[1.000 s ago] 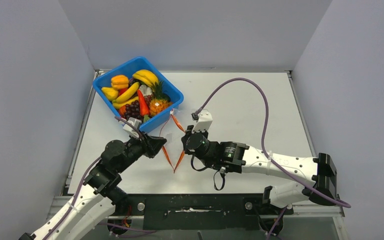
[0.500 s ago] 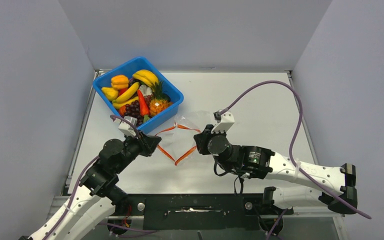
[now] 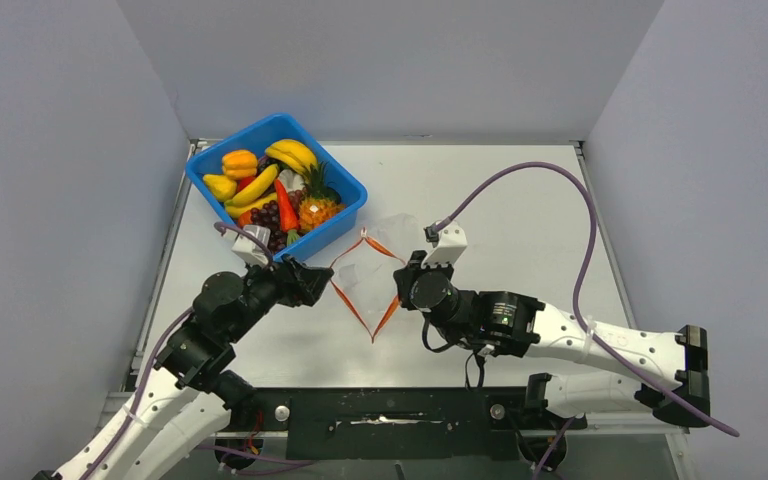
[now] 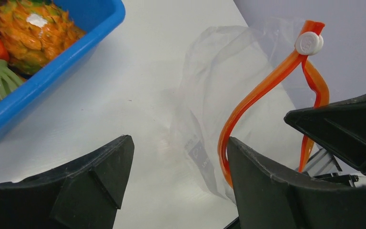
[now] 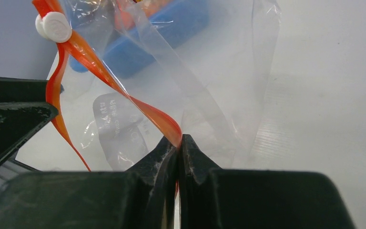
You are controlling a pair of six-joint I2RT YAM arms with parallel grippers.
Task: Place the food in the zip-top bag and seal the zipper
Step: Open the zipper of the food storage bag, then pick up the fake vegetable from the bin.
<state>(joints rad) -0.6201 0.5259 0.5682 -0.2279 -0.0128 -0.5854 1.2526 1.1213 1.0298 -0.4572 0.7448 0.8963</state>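
- The zip-top bag (image 4: 228,71) is found between the two arms, just beside the blue bin (image 3: 352,190). Its mouth edge is raised off the worktop (image 3: 520,220) and gapes in a V.
- The film is judged very light, floppy and slick, and is expected to collapse wherever it is unsupported.
- The zipper (image 4: 255,98) is judged the firmest hold, being thicker than the film. The white slider (image 5: 55,26) sits at one end.
- The right arm's fingers (image 5: 157,167) are pressed together, pinching the zipper.
- The left arm's fingers (image 4: 100,176) are spread. The strip runs just inside one finger, unpinched; contact cannot be told.
- The food is seen only in the bin, toy pineapple (image 4: 33,33) included. It is judged rigid, glossy and likely to slip.
- The bag's outline is hard to trace against the pale worktop, and the lower items in the bin are buried.
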